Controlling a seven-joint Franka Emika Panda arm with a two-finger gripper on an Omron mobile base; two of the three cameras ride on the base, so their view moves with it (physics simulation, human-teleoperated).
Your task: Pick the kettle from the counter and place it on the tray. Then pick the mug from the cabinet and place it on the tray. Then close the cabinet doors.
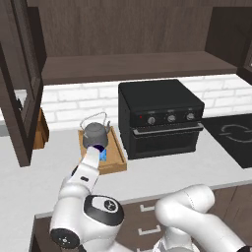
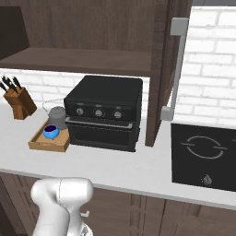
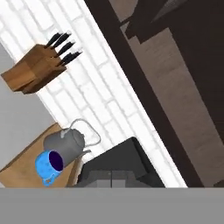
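The dark grey kettle (image 1: 95, 133) (image 2: 57, 114) (image 3: 64, 144) stands at the back of the wooden tray (image 1: 116, 158) (image 2: 40, 143) (image 3: 19, 171) on the counter (image 1: 44, 167) (image 2: 115, 163). The blue mug (image 2: 50, 132) (image 3: 48, 165) sits in the tray just in front of the kettle. My arm hides most of it in the left base view. My gripper (image 3: 110, 176) is shut with nothing in it, back from the tray and looking at it. The cabinet (image 1: 138, 64) (image 2: 87, 57) stands open, with one door (image 1: 19, 83) swung out on the left and the other (image 2: 162, 69) on the right.
A black toaster oven (image 1: 160, 118) (image 2: 103, 113) (image 3: 120, 159) stands right beside the tray. A knife block (image 2: 18, 103) (image 3: 33, 72) is against the brick wall to the tray's left. A black cooktop (image 1: 234, 135) (image 2: 205, 156) lies at the right.
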